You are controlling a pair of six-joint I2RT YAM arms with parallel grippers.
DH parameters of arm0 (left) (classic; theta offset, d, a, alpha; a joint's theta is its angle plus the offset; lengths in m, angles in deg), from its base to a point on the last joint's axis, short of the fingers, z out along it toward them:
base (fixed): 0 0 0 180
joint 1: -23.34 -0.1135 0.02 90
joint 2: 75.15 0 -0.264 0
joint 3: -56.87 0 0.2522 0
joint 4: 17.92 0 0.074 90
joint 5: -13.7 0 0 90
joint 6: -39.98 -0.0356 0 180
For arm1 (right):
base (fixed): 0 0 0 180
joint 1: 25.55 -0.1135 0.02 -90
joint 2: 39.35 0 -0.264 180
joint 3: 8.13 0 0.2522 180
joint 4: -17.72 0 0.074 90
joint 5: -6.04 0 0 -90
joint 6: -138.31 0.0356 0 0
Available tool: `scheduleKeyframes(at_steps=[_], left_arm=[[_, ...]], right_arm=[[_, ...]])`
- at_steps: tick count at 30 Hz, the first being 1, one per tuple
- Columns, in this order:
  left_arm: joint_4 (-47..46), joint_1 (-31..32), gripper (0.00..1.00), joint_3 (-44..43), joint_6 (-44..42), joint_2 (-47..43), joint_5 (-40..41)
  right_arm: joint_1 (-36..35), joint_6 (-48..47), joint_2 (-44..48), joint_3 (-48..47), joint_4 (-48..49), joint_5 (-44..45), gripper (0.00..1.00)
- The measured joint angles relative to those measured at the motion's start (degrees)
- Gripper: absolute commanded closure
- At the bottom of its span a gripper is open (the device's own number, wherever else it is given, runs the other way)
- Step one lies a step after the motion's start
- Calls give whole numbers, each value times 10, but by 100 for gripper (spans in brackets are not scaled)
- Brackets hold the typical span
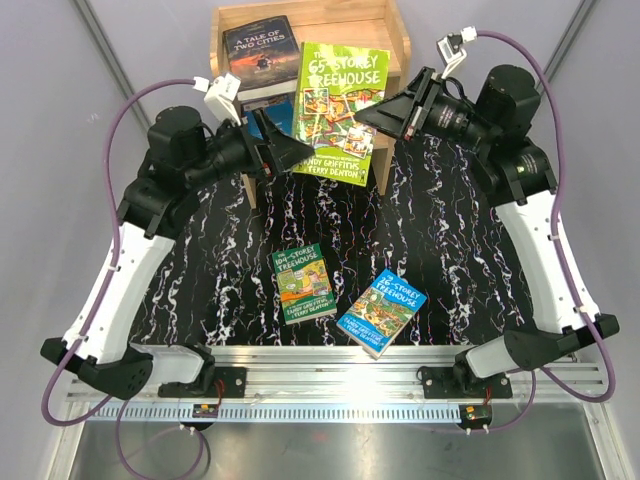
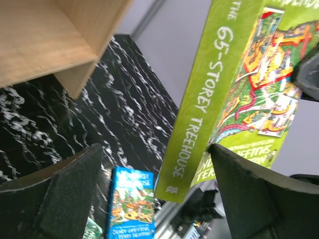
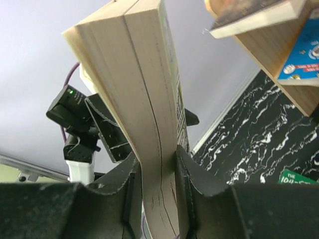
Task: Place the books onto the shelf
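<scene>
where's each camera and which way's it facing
Top external: above and behind, facing down at the shelf; left arm and right arm show.
Left wrist: on that arm, facing the 65-Storey Treehouse spine; open left gripper shows.
Right wrist: likewise, facing that book's page edge; right gripper clamps it.
Shared: that book, all views.

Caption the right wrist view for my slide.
Right gripper clamps a thick book by its page edge, with the shelf at upper right.

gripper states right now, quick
left gripper: open, holding nothing
right gripper: closed on the green book
</scene>
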Motion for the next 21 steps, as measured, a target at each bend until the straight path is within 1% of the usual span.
scheduleKeyframes(at_steps=[2,5,8,9,12,13,14,18,19,20,21], left_arm=[[-25,0,22,30,15,-5,-19],[-51,-4,28,56,35,-13,-37],[-85,-4,42,70,56,-16,-59],[-100,-4,54,74,67,-16,-69],[-125,-4,74,79,90,-17,-86],[-132,-6,93,80,98,-17,-90],[-138,-6,100,80,107,-18,-94],[-142,-6,100,80,112,-28,-98],[-138,-5,100,79,111,-31,-97],[-131,-5,100,76,108,-33,-95],[-115,-4,100,65,103,-32,-90]], right_arm=[[3,3,10,30,4,3,100],[5,21,10,70,23,3,100],[3,44,11,106,42,-2,100],[3,50,12,114,48,-3,100],[2,65,16,134,62,-5,100],[2,67,19,138,69,-5,100],[2,68,21,141,73,-3,100],[0,70,33,148,88,-5,100],[-1,71,35,148,88,-8,94],[-2,70,36,148,87,-8,86],[-3,70,37,147,85,-8,49]])
